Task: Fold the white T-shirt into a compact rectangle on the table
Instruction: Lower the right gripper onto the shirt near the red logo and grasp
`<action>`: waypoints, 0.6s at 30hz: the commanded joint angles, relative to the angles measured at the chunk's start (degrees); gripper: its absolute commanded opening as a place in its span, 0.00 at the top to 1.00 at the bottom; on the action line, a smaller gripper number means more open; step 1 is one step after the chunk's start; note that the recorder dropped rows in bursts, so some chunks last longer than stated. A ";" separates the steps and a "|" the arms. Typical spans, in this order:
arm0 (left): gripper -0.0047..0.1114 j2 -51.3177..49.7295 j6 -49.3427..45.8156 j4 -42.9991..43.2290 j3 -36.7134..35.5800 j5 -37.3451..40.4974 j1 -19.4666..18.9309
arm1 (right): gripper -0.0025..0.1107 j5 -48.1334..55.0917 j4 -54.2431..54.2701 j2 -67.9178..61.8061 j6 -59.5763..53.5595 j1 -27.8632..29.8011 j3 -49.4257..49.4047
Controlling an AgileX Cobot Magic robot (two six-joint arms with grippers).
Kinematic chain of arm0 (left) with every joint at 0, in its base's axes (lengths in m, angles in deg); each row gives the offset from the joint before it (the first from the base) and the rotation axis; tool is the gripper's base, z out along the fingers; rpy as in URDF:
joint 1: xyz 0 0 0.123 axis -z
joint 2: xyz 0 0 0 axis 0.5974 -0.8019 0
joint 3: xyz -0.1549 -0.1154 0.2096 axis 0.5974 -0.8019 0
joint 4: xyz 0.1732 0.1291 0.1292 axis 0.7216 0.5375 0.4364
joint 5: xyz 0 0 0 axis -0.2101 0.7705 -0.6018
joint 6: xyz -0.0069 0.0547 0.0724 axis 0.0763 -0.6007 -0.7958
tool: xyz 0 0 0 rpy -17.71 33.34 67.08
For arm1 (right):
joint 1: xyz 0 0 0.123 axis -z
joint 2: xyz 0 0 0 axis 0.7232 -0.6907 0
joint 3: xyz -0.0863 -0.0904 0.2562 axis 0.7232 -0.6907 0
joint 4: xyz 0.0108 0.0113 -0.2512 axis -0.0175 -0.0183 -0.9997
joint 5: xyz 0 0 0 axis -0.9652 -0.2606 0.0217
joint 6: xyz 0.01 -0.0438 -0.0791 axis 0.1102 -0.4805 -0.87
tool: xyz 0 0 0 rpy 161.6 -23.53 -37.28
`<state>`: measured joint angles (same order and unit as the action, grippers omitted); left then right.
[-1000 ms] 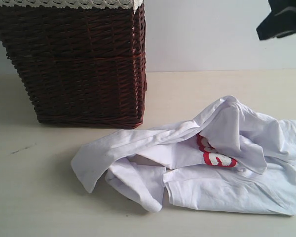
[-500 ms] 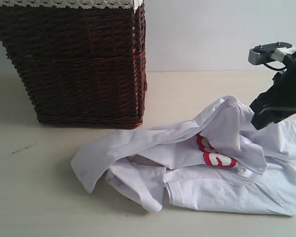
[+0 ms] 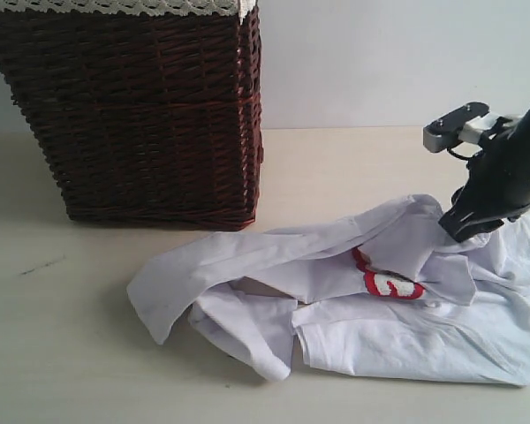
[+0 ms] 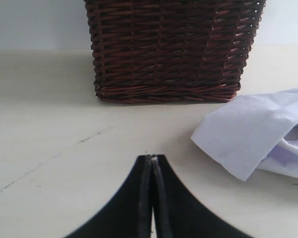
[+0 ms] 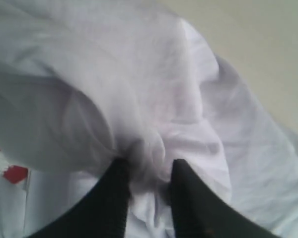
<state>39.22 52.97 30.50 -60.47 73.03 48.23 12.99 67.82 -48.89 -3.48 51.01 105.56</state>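
Right claw point(image 3: 462, 231) angled down, pinching white T-shirt point(image 3: 380, 344)

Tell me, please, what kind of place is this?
Probably a robot test bench set up for laundry folding: a cream table against a plain white wall, a dark wicker basket with a lace-trimmed liner, and a crumpled white T-shirt with the right pincer on it.

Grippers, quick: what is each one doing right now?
Left gripper: shut, holding nothing.
Right gripper: pinching a bunch of the white T-shirt.
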 commanded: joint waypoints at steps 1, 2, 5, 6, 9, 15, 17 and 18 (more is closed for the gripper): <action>0.96 0.34 0.24 -0.29 0.03 -0.15 -0.22 | 0.97 -2.52 -5.05 1.02 0.02 -2.10 0.36; 0.96 0.34 0.24 -0.29 0.03 -0.15 -0.22 | 0.98 -4.19 -5.50 2.35 -0.09 -3.06 1.00; 0.96 0.34 0.24 -0.29 0.03 -0.15 -0.22 | 0.98 -6.35 -6.69 4.60 -0.09 -4.39 4.41; 0.96 0.34 0.24 -0.29 0.03 -0.15 -0.22 | 0.98 -9.19 -7.42 5.06 0.82 -4.39 6.15; 0.96 0.34 0.24 -0.29 0.03 -0.15 -0.22 | 0.98 -21.87 -10.61 3.42 7.57 -4.26 7.69; 0.96 0.34 0.24 -0.29 0.03 -0.15 -0.22 | 0.57 -28.37 -14.48 -5.23 9.86 -4.26 7.78; 0.96 0.34 0.24 -0.29 0.03 -0.15 -0.22 | 0.53 -27.96 -16.78 -4.23 12.50 -4.26 7.78; 0.96 0.34 0.24 -0.29 0.03 -0.15 -0.22 | 0.53 -27.89 -17.06 -3.59 13.74 -4.26 7.78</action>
<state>39.22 52.97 30.39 -60.47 73.03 48.23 -14.01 52.81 -54.17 7.11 46.71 113.12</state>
